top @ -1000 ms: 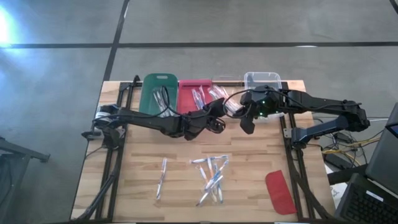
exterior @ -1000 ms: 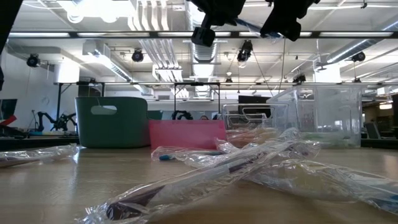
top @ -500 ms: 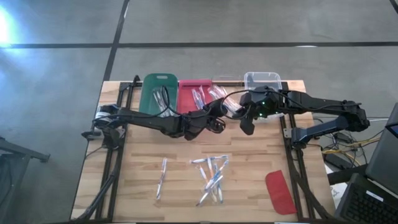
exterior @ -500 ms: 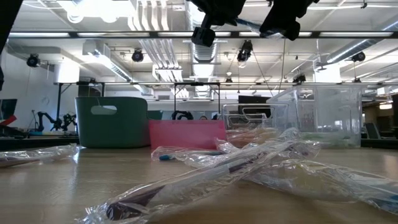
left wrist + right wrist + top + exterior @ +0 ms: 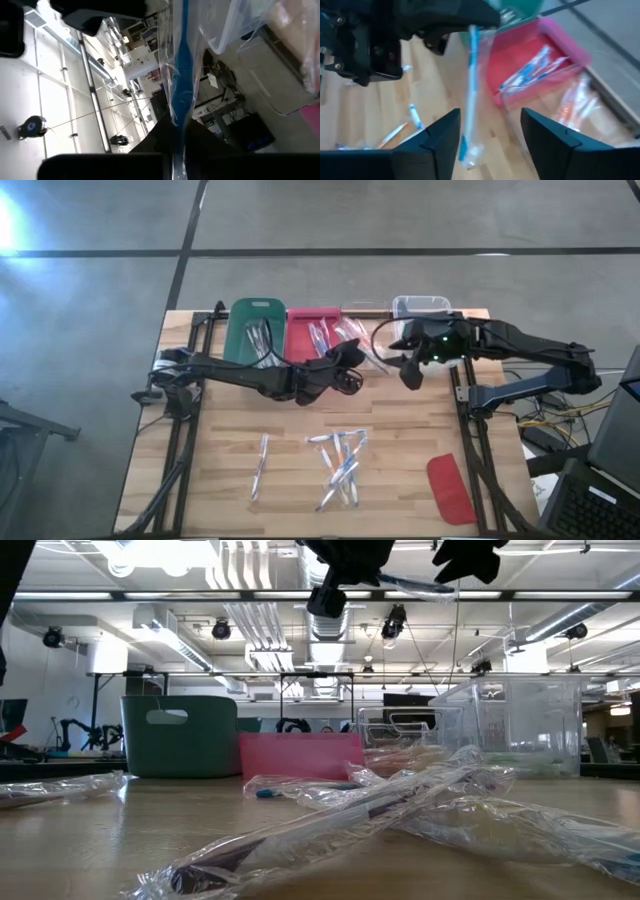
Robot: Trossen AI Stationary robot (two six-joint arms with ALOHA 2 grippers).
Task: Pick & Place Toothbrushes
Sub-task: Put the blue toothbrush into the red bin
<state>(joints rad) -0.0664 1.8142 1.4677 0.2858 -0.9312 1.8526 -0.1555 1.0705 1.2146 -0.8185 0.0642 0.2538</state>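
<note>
While my left pincer (image 5: 352, 370) hangs above the middle of the table (image 5: 220, 470), it's pinching one wrapped toothbrush (image 5: 183, 75) by the end: blue handle, crinkly clear sleeve around it. My right pincer (image 5: 487, 150) sits just beside it, toward the table's right edge, fingers spread with nothing between them. More wrapped toothbrushes (image 5: 340, 465) lie in a loose pile near the front edge, pale sticks with blue bits, one single brush (image 5: 260, 465) a little apart on the left. Green bin (image 5: 254, 330), pink bin (image 5: 312, 330) and clear bin (image 5: 422, 306) line the back edge, with brushes in all three.
</note>
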